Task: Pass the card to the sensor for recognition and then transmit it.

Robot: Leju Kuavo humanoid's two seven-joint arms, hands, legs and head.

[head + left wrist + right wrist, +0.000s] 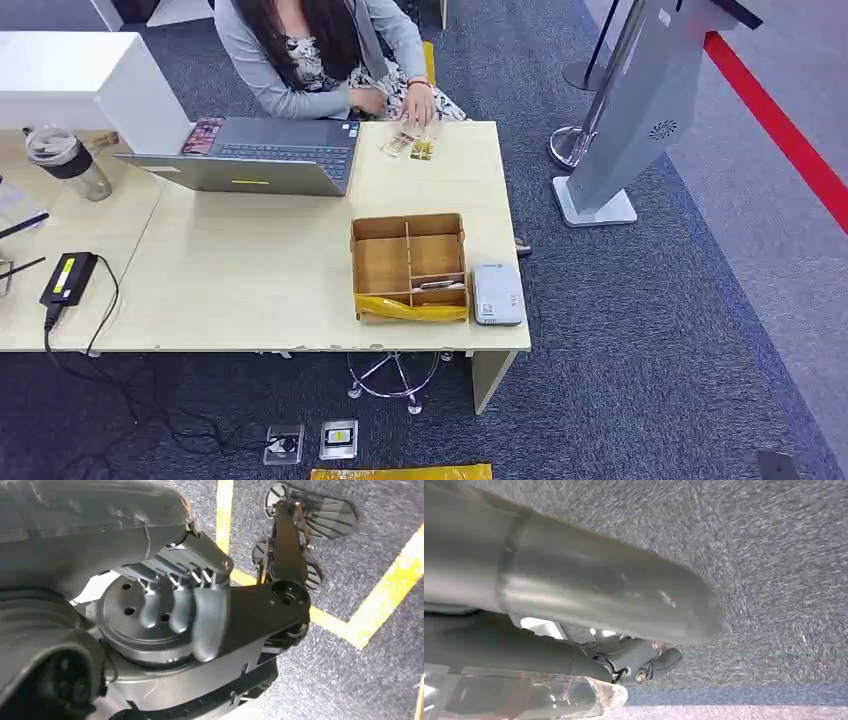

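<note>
Closest to my lens, the left hand [185, 600] hangs at the robot's side over grey carpet, its dark fingers [210, 615] open and a little apart with nothing between them. The right hand [589, 600] hangs likewise above the carpet; a thick grey thumb covers it and I cannot tell how its fingers lie.

From the head view, the light wooden bench [250, 290] carries an open brown cardboard box with dividers [408, 266], and in its front compartment sits what I take for the small pale card [440, 285], though it is too small to be sure. Touching the box on its right is the flat grey rectangular sensor [497, 293].

I judge the task is at its very start: nothing picked up, both arms down. The card lies well apart from either hand, up on the bench. The next move calls for raising an arm over the bench edge, reaching into the narrow compartment and pinching the card without catching the dividers
</note>
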